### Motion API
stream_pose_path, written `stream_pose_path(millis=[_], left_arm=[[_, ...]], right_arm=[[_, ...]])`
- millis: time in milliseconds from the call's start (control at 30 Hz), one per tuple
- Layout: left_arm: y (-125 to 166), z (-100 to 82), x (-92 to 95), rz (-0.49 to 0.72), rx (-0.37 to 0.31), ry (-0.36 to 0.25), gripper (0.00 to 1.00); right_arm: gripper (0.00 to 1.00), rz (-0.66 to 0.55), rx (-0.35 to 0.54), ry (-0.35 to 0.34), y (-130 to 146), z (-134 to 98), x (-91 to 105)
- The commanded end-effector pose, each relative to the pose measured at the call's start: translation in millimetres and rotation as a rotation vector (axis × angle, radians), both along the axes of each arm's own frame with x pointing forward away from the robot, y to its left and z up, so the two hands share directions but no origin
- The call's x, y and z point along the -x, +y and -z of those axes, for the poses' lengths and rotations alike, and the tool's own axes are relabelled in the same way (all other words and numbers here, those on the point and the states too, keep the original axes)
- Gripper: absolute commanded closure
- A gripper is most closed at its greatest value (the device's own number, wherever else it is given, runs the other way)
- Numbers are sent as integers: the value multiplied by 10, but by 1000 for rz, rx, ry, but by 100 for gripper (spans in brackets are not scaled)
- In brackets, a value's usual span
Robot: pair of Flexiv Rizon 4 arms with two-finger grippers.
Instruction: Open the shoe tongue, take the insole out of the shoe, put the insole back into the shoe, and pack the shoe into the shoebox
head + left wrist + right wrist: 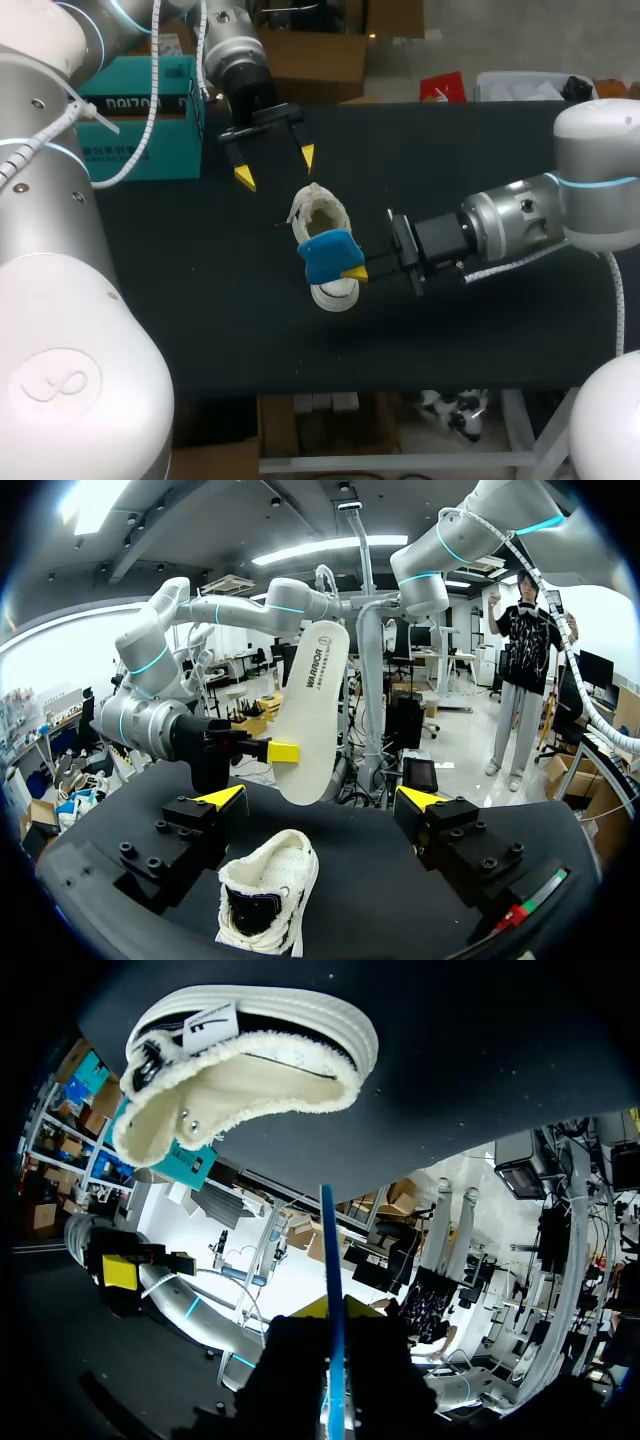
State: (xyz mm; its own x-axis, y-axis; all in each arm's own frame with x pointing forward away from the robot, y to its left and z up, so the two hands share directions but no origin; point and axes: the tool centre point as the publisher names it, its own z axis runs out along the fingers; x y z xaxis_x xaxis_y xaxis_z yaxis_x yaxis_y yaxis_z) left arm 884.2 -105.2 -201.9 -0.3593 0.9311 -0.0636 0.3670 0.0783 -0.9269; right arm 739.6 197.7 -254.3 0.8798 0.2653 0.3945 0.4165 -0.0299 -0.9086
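A white shoe (322, 222) lies mid-table, its opening facing up, seen also in the left wrist view (265, 905) and the right wrist view (240, 1060). Above its near end hangs the insole (326, 256), blue on top and white underneath (312, 720). My right gripper (352, 270) is shut on the insole's edge, which shows as a thin blue strip (331, 1260) between the yellow tips (330, 1308). My left gripper (277, 167) hovers open just behind the shoe, with nothing between its fingers (222, 798).
A teal shoebox (140, 120) stands at the table's far left corner, behind my left arm. The black table (200, 310) stretches to both sides of the shoe. My right arm (520, 225) comes in level from the right.
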Motion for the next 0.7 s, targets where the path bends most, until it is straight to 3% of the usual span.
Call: stream_pose_path(millis=[33,600,700], left_arm=[[-4,5,-4,0,0,1,0],[-4,5,-4,0,0,1,0],[30,21,37,-38,24,-6,0]], right_arm=[[100,-1,-2,1,-7,0,1],[100,-1,-2,1,-7,0,1],[100,-1,-2,1,-7,0,1]])
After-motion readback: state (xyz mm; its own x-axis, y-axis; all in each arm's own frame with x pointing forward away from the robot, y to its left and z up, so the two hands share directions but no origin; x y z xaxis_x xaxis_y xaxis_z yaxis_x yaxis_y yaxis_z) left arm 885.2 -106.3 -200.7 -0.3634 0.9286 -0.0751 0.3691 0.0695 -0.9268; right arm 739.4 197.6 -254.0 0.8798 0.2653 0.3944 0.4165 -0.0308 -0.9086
